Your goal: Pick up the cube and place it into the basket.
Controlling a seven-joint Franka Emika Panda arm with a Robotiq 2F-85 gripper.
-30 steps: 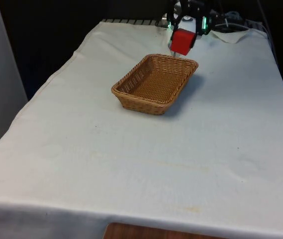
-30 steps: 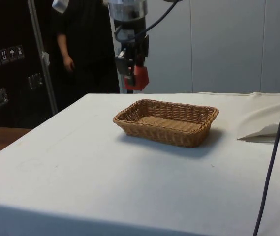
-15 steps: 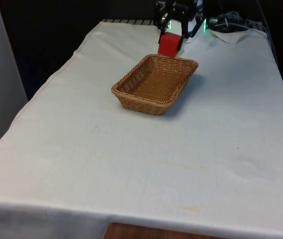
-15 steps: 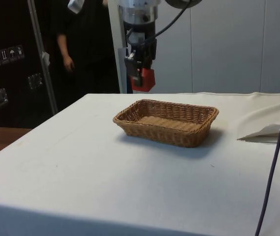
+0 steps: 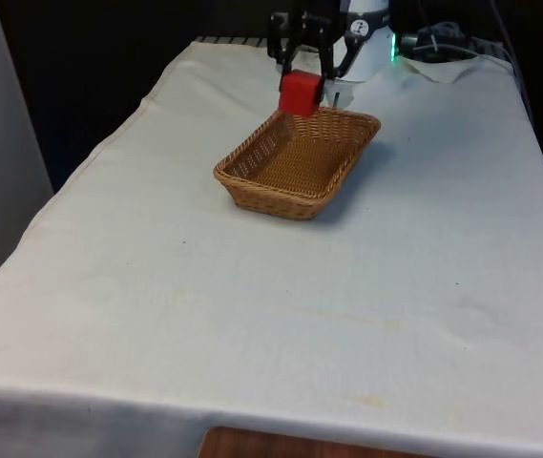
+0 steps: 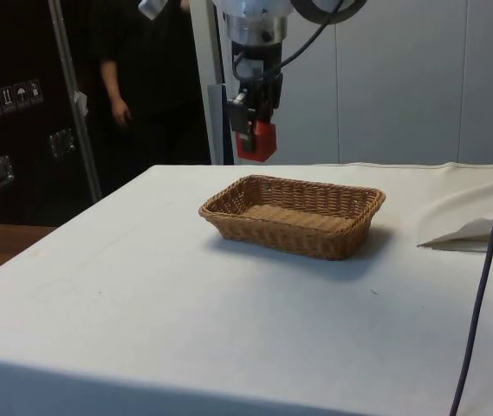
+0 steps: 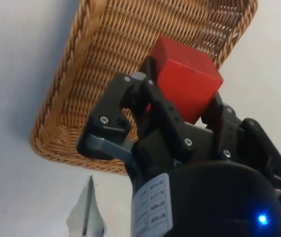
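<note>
Wicker basket (image 5: 295,160) sat mid-table on the white cloth (image 5: 252,315), and the gripper (image 5: 301,84) hung above it with its fingers clamped on the red cube (image 5: 299,93), which was clear of the weave and not yet inside. In the side view the cube (image 6: 257,141) was over the basket's (image 6: 291,215) left end, near the rim. Released from there, it might have clipped the rim and tumbled onto the cloth, or bounced out if dropped from that height.
</note>
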